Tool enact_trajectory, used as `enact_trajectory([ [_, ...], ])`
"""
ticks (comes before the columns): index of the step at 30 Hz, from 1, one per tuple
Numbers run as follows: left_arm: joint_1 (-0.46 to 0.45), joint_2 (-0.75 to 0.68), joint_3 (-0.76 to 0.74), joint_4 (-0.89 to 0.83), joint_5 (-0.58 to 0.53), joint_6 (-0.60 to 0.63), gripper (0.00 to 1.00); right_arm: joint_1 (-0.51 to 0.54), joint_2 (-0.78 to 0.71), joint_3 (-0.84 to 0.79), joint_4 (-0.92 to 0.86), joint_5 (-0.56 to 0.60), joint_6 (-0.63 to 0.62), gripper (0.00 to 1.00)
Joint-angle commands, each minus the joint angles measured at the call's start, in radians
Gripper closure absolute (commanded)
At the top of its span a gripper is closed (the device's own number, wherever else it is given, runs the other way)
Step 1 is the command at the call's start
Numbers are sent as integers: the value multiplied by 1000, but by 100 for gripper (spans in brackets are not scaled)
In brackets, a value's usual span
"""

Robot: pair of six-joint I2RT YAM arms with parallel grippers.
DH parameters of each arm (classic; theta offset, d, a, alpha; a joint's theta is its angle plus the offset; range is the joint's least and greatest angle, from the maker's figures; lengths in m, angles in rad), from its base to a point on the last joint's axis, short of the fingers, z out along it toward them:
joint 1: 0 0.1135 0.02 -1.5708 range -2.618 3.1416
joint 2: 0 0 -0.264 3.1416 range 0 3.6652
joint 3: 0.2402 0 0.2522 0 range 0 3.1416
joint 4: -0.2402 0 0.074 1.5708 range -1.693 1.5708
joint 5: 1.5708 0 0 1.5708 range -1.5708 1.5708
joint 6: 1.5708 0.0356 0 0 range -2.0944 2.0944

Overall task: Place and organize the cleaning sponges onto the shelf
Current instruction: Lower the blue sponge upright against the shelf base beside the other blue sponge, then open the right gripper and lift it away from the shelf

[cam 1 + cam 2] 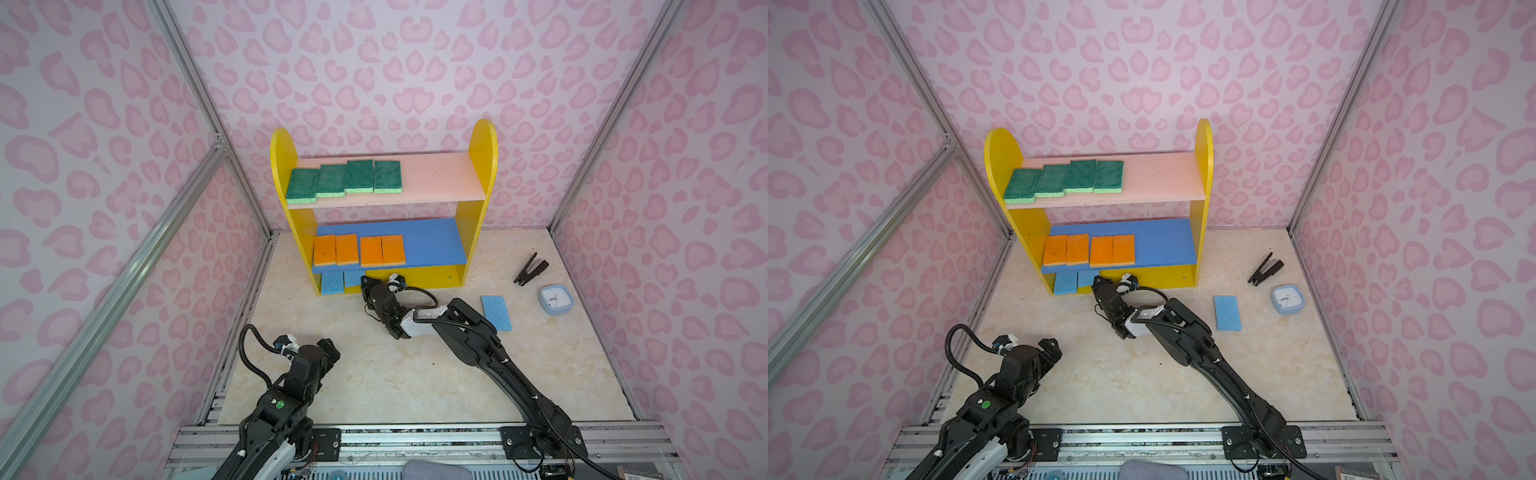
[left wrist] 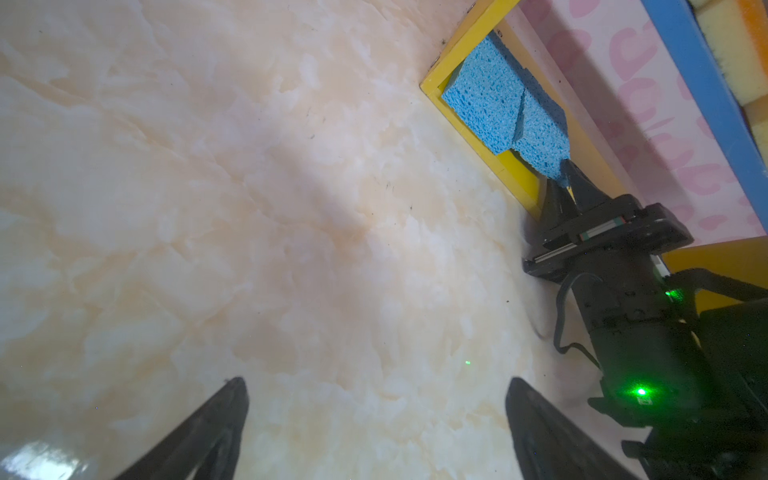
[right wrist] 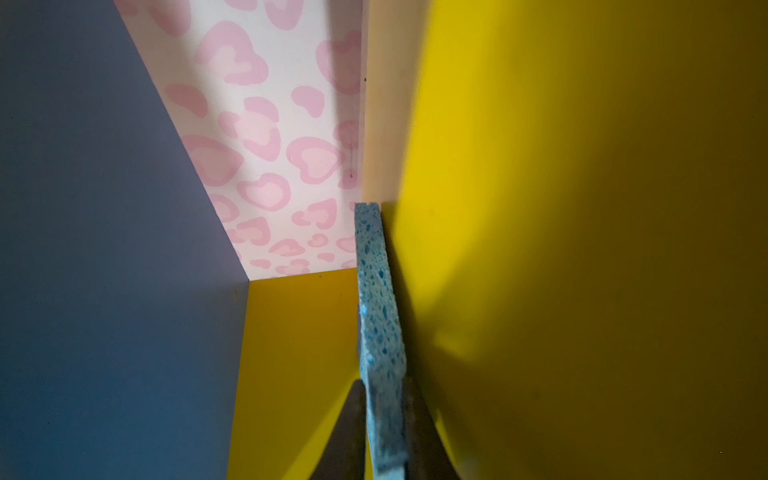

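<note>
Left jaws are hanging wide apart over the surface [image 2: 291, 208], arm tucked back. Loose blue sponge [image 1: 496, 312] is lying unshelved on it. Right jaws are clamping the held blue sponge [image 3: 380, 311], arm reaching low into the shelf [image 1: 484, 158] bottom, likely seating it beside the placed blue sponge [image 1: 331, 283], one colour per level.

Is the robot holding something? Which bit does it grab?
The right gripper pinches a light blue sponge by its near end; the left gripper holds nothing.
</note>
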Motion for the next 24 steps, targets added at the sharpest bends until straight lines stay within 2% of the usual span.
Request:
enact_trajectory([
  [1,9,2,10,0,6,-6,3,14,0,-22,-49,-17,-9,87],
  [7,18,0,16,-11,8,-4,3,24,-10,-29,-64,-27,-4,85],
  [9,18,0,19,-16,9,-3,3,26,-16,-28,-73,-36,-7,79],
  [12,21,0,21,-20,13,2,2,29,-31,-26,-95,-45,-21,61],
  [15,22,-2,26,-26,18,4,3,27,-41,-29,-115,-66,-25,47],
  [24,28,-16,32,-50,14,9,2,27,-122,-105,-183,-89,-61,38],
])
